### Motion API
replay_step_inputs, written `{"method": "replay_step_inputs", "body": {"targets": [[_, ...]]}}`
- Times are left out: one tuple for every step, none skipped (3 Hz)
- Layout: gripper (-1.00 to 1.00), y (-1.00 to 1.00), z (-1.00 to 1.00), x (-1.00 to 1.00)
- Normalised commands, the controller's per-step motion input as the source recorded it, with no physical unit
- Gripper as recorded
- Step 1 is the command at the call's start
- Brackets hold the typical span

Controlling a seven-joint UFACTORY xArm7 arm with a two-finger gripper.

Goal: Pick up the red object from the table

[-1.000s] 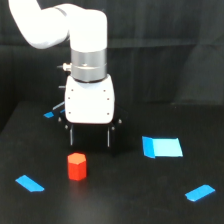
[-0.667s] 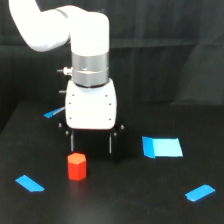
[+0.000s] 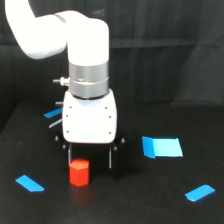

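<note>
Nearest, low on the table [image 3: 125, 205], two blue strips lie flat: one [image 3: 29, 183] at the near left, one [image 3: 199, 192] at the near right, both angled and well apart from everything else. Bare black surface runs between them.

A little farther in, left of centre, stands the red block [image 3: 79, 172]. It is upright on the table, its long axis vertical, a flat face turned to the camera.

Just behind and above it hangs the gripper [image 3: 90, 159], pointing straight down. Its two dark fingers [image 3: 110, 159] are spread apart, released, holding nothing. The left finger comes down just at the block's far left top edge; whether it touches cannot be told. The right finger stands clear to the block's right. The block sits toward the left side of the gap.

To the right, a larger blue patch [image 3: 161, 147] lies flat. Far left, behind the white gripper body, another blue piece [image 3: 52, 113] shows. A black curtain [image 3: 165, 45] closes the far side.
</note>
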Motion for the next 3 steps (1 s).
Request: {"method": "replay_step_inputs", "body": {"targets": [[0.51, -0.28, -0.44, -0.08], [-1.00, -0.03, -0.28, -0.04], [-1.00, -0.04, -0.05, -0.02]]}}
